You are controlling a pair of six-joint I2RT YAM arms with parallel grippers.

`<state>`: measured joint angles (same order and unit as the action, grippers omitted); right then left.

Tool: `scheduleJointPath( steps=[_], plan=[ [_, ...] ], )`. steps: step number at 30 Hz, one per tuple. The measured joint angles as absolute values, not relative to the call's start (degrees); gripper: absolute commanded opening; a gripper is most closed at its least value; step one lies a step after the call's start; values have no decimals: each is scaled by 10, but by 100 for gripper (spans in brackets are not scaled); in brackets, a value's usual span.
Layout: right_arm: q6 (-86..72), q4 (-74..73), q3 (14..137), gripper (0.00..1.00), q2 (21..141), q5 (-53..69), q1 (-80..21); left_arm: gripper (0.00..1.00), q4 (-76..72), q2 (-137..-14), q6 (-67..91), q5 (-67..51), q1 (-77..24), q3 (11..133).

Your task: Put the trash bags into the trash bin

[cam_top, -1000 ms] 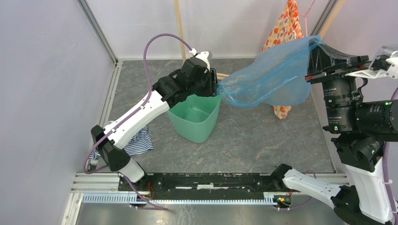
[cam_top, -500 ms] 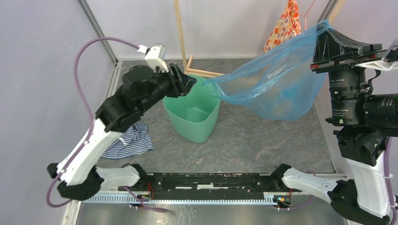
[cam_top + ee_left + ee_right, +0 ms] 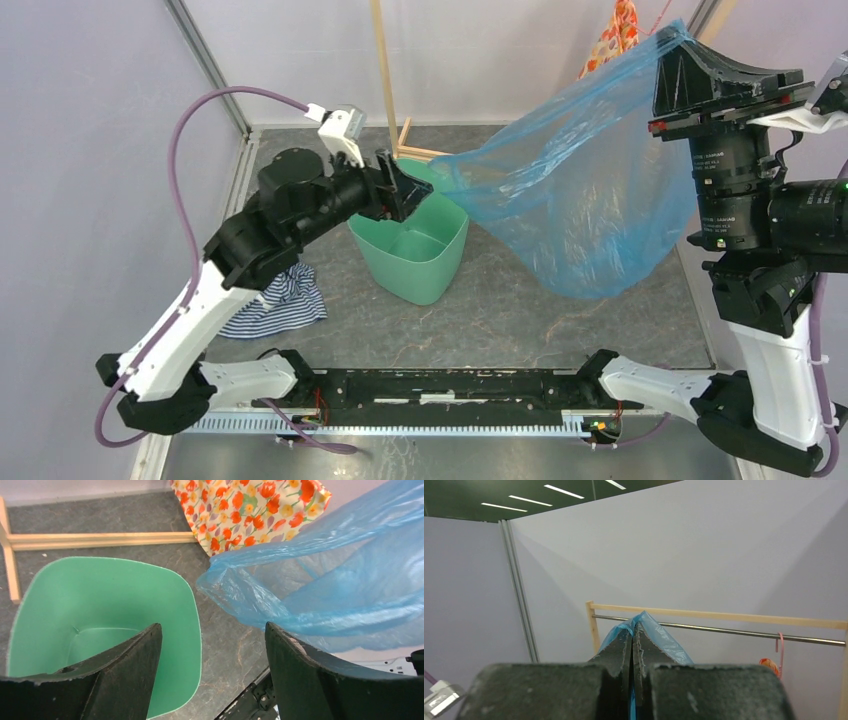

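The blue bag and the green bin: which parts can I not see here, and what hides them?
- Top view: the bin's far-left rim is behind the left gripper.
- Left wrist view: the bin's near side is behind the gripper's own fingers; the bag is cut off by the right edge.
- Right wrist view: only a tip of the bag shows above the shut right gripper; the rest is hidden below.

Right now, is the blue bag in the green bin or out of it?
Out. The bag hangs from the right gripper, raised beside the bin, none of it inside.
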<state>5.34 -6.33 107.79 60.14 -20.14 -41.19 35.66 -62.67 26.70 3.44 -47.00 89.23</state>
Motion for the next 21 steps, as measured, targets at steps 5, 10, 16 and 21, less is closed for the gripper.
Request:
scheduleJointPath(
  steps=[5, 10, 16, 21],
  plan=[
    [44, -63, 1078, 0, 606, -185, -412, 83, 336, -657, 309, 33, -470, 872],
    [38, -63, 1079, 0, 609, -175, -412, 83, 293, -666, 366, 28, -470, 837],
    [32, -63, 1079, 0, 615, -165, -412, 80, 239, -668, 426, 25, -470, 811],
    [30, -63, 1083, 0, 622, -161, -412, 58, 215, -681, 463, 14, -470, 811]
  ],
)
